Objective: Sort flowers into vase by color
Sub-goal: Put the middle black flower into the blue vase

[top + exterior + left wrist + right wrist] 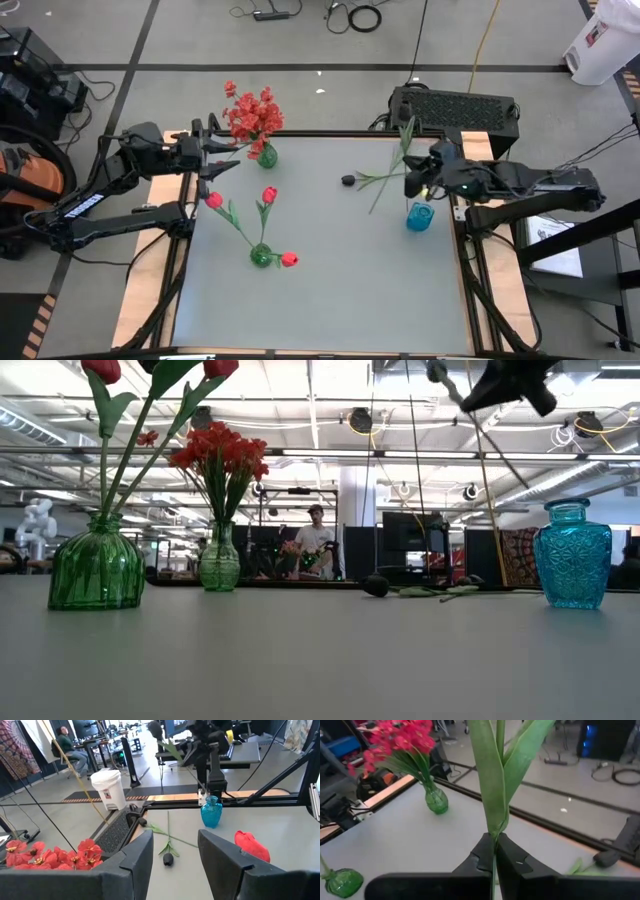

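The right gripper (495,851) is clamped on a long green-stemmed black flower (496,780), holding it upright above the blue glass vase (419,217), likely to lower it in; the left gripper (172,851), open, waits by the red spray (251,113)

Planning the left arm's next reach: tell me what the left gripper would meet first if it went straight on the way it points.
Probably the black flower held in the right gripper; it sits beyond the open left gripper's fingers in the wrist view. Depth is unclear.
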`<state>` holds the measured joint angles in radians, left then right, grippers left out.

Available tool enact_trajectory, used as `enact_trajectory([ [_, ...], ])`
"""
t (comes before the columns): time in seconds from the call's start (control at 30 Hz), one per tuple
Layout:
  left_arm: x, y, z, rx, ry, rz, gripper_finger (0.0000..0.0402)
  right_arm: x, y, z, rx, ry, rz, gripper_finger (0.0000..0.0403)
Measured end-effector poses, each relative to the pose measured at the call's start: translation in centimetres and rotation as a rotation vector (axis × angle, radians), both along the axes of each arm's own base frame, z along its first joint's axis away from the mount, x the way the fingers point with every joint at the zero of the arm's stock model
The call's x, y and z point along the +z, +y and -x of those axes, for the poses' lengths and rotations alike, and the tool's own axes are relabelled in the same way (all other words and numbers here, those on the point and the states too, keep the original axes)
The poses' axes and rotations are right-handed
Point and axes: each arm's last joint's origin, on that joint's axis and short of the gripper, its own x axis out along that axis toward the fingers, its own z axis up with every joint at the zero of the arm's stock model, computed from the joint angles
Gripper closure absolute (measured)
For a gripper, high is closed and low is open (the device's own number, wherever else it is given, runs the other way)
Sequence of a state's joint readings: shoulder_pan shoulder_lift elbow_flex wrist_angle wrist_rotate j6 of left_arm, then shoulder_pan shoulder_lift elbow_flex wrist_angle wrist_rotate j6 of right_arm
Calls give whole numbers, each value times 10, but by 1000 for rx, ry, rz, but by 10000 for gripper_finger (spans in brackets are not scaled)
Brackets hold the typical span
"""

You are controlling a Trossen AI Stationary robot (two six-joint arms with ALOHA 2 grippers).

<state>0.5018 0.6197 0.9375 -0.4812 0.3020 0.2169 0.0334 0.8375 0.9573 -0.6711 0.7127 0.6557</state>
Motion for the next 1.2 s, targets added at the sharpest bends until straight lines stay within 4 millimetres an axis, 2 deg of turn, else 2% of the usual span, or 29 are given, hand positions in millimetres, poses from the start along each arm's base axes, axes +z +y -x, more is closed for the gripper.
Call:
enact_trajectory([
  [0.37,0,0,0,0,0,0,238,14,14,31,105,-40,111,402],
  [0.73,0,0,0,0,0,0,238,8,27,45,219,56,169,402],
  [0.87,0,0,0,0,0,0,238,-1,32,45,221,78,206,402],
  [1.2,0,0,0,0,0,0,238,-42,38,46,168,83,236,402],
])
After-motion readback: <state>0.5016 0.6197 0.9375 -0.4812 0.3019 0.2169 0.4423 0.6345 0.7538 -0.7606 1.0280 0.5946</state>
